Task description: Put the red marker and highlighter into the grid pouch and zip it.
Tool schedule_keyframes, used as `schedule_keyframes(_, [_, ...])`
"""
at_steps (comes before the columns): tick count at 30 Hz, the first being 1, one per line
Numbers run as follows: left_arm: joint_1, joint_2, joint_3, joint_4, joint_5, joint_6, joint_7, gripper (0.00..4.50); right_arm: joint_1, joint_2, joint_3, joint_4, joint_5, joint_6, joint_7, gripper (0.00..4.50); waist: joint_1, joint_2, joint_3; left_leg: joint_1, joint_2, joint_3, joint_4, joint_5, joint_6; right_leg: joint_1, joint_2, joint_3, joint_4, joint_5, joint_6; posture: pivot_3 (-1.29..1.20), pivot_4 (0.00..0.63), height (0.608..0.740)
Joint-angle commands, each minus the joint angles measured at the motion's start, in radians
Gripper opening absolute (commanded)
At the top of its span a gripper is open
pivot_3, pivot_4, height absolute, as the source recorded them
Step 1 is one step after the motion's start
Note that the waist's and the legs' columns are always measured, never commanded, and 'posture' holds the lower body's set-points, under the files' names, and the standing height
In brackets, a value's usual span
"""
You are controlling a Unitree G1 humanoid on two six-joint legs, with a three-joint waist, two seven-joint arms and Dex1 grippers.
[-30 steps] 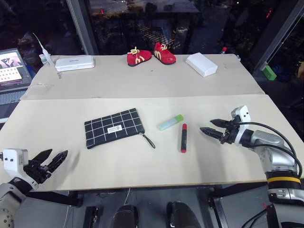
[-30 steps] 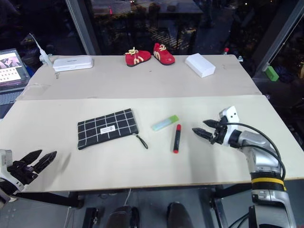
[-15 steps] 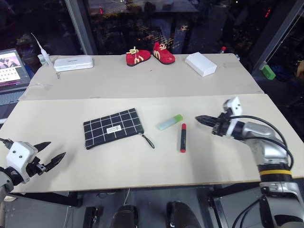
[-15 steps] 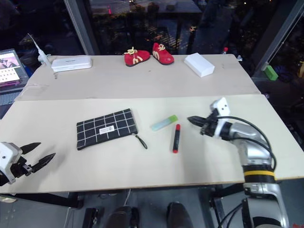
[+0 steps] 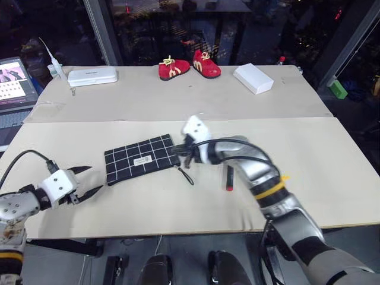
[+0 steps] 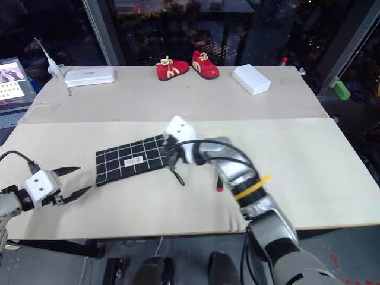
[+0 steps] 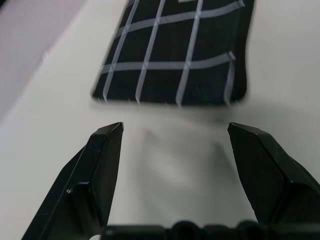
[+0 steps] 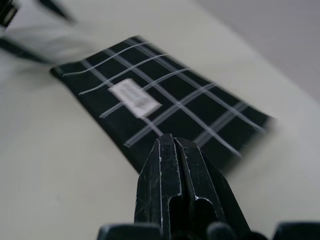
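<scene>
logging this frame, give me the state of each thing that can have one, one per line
pouch: flat on the table, not visibly open, nothing in it yet
marker: lying on the table beside the pouch, partly behind the right arm
left gripper: open, empty, facing the pouch's end
right gripper: shut, empty, at the pouch's zipper end
laptop: open, screen lit

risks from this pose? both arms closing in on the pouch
1. The right gripper is shut with nothing between its fingers, at the zipper end of the grid pouch; the pull cord lies loose beside it, so it may shove the pouch instead of gripping.
2. The left gripper is open just short of the pouch's other end; both arms pushing could crumple it.
3. The right arm crosses over the red marker and could knock it.
</scene>
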Motion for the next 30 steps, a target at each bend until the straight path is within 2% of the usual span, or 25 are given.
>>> schedule_keyframes(1, [-0.030, 0.012, -0.010, 0.031, 0.005, -0.031, 0.015, 3.59, -0.044, 0.027, 0.017, 0.081, -0.064, -0.046, -0.044, 0.02, -0.001, 0.000, 0.000, -0.001, 0.000, 0.001, 0.000, 0.000, 0.000, 0.000, 0.000, 0.000, 0.000, 0.000, 0.000, 0.00, 0.150, 0.740])
schedule_keyframes(13, [0.004, 0.030, -0.026, 0.013, -0.016, -0.040, -0.001, 3.59, -0.047, 0.066, 0.141, 0.305, -0.251, -0.247, -0.035, 0.02, -0.016, 0.000, 0.000, 0.003, 0.000, 0.005, 0.000, 0.000, 0.000, 0.001, 0.000, 0.001, -0.001, 0.001, 0.002, 0.00, 0.150, 0.740])
schedule_keyframes(21, [-0.002, 0.096, -0.078, 0.087, 0.043, -0.119, -0.037, 3.59, -0.069, 0.097, 0.089, 0.357, -0.257, -0.279, -0.054, 0.02, -0.026, -0.001, -0.001, 0.007, 0.001, 0.007, 0.000, 0.000, -0.001, 0.002, 0.000, 0.001, 0.001, 0.002, 0.002, 0.00, 0.150, 0.740])
schedule_keyframes(30, [-0.139, 0.024, -0.170, 0.222, 0.083, -0.281, -0.023, 3.59, -0.084, 0.097, 0.057, 0.365, -0.260, -0.281, -0.048, 0.02, -0.019, -0.001, -0.002, 0.007, 0.001, 0.008, 0.000, 0.000, -0.001, 0.003, 0.000, 0.001, 0.001, 0.002, 0.001, 0.00, 0.150, 0.740])
